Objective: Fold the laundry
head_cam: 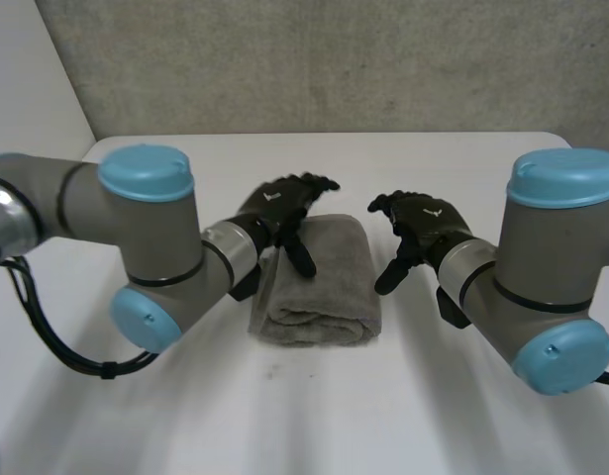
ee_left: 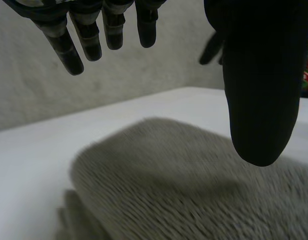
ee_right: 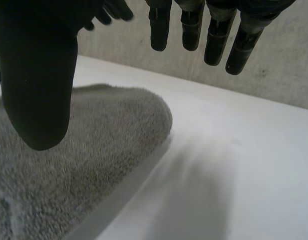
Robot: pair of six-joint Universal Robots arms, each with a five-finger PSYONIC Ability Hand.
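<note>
One grey terry-cloth towel (head_cam: 319, 282), folded into a thick, compact rectangle, is lying at the middle of the white table (head_cam: 185, 406), between the two hands. The left hand (head_cam: 281, 206) is being held over the towel's left long edge, fingers relaxed and spread, thumb pointing down; nothing is being gripped. The right hand (head_cam: 423, 223) is being held just beside the towel's right long edge, likewise relaxed and empty, its thumb being directed downward.

Handling is being judged as follows. The towel is being treated as light, soft and limp: no shape is likely to be kept by it once lifted, and the stacked layers are likely to droop or slide apart if only one is taken. The pile is coarse, so slipping out of a pinch is being considered unlikely. Breakage is not being considered a risk. Should a further fold or a move be needed, hold is best taken at the two corners of a short end, one corner per hand, with all layers pinched together between thumb and fingers.

Several details are being obscured. The layers cannot be counted, as only rounded folded edges are being shown at the near end. In both wrist views the towel is being cut off and partly covered by the thumb. Whether the left thumb is touching the cloth or hovering just above it cannot be told with certainty.
</note>
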